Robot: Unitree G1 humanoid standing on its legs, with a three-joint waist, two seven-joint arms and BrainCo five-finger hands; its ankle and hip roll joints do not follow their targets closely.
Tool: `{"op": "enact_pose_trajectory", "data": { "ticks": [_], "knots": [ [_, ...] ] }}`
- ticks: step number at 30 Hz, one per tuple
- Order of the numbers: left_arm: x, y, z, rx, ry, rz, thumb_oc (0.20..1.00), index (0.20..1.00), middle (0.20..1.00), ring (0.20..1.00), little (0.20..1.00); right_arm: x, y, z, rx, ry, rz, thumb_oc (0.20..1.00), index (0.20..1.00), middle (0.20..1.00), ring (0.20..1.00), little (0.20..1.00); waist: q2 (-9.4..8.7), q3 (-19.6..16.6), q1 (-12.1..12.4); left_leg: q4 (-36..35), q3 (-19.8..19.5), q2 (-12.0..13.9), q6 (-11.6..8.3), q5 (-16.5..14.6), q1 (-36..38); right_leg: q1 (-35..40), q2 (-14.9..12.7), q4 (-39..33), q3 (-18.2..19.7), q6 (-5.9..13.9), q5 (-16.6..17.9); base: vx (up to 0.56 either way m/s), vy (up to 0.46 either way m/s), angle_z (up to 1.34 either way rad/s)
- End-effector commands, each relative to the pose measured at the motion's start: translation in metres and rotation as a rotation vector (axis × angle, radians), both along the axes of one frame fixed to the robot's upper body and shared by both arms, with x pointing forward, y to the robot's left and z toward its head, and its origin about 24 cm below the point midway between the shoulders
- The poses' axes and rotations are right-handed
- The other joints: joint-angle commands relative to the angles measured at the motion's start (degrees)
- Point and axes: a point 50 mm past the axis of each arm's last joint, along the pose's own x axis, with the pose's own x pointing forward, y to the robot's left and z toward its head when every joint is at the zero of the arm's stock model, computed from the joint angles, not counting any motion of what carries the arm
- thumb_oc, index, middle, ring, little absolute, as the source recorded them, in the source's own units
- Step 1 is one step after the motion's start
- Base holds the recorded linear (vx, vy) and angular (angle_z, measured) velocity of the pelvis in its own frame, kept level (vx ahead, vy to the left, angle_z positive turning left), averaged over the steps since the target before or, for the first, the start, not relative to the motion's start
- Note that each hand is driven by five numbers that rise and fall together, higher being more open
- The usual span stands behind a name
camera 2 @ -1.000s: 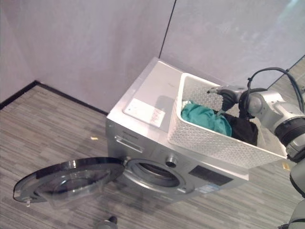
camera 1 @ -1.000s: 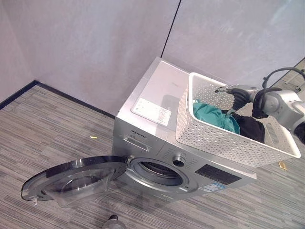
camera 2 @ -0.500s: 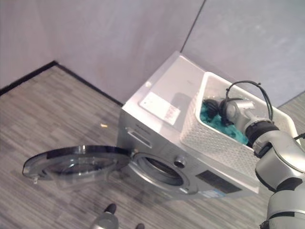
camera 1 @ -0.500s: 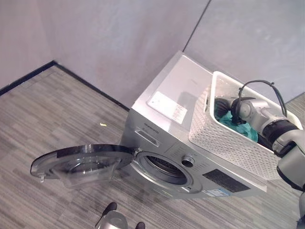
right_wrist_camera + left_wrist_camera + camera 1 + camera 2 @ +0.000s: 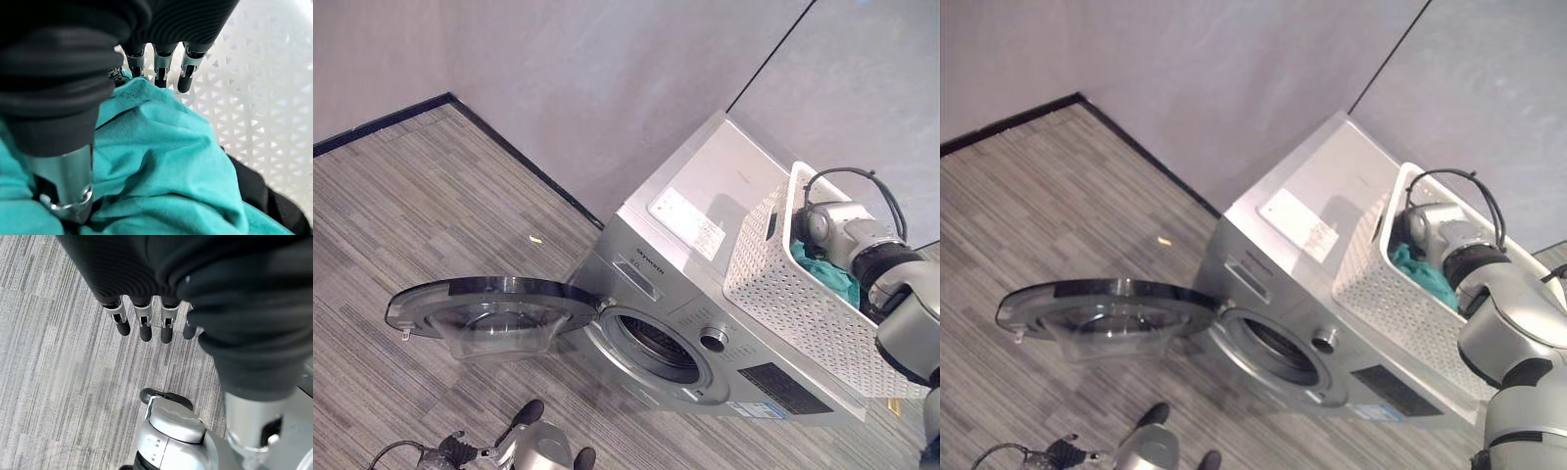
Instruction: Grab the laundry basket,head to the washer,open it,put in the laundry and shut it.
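Since the earlier frame the right hand [image 5: 161,54] has sunk deeper into the white laundry basket [image 5: 783,284], which stands on the right part of the washer's [image 5: 695,284] top. Its fingers [image 5: 185,78] reach down onto the teal laundry [image 5: 166,161] beside a black garment [image 5: 264,196]; they are spread open and do not clamp the cloth. The washer door [image 5: 494,308] hangs open. The left hand [image 5: 146,298] hangs over the floor [image 5: 421,215], fingers straight and apart.

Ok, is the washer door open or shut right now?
Open. The washer door is swung fully out to the side, and the drum opening is exposed on the front of the washer.
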Motion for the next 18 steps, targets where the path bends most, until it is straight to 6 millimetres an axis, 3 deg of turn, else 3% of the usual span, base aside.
{"op": "enact_pose_trajectory", "data": {
  "ticks": [1,10,18],
  "knots": [
    [-0.011,0.004,-0.001,0.026,0.048,0.004,1.0,1.0,1.0,1.0,1.0,-0.001,-0.007,-0.012,-0.11,0.027,-0.02,1.0,1.0,1.0,1.0,1.0,1.91,-0.7,-0.4,-5.1,-0.7,-0.2,1.34,1.5,1.3,-0.9,-3.0,0.0,1.4,2.13,2.7,0.0,0.0,0.0],
    [-0.019,-0.001,-0.005,0.011,0.077,0.016,1.0,1.0,1.0,1.0,1.0,-0.001,0.002,-0.025,-0.127,0.013,0.013,1.0,1.0,1.0,1.0,1.0,3.11,-0.8,-1.7,-5.3,0.6,0.5,1.43,1.3,2.1,-1.2,-2.6,-0.1,2.6,1.6,2.8,-0.01,-0.026,-0.07],
    [-0.03,-0.01,-0.012,-0.009,0.116,0.008,1.0,1.0,1.0,1.0,1.0,-0.006,-0.001,-0.041,-0.127,0.007,0.012,1.0,1.0,1.0,1.0,1.0,5.47,-2.0,-3.2,-5.1,1.7,1.0,1.51,0.8,3.0,-1.3,-2.2,-0.1,3.5,1.42,2.6,-0.01,-0.025,-0.05]
  ]
}}
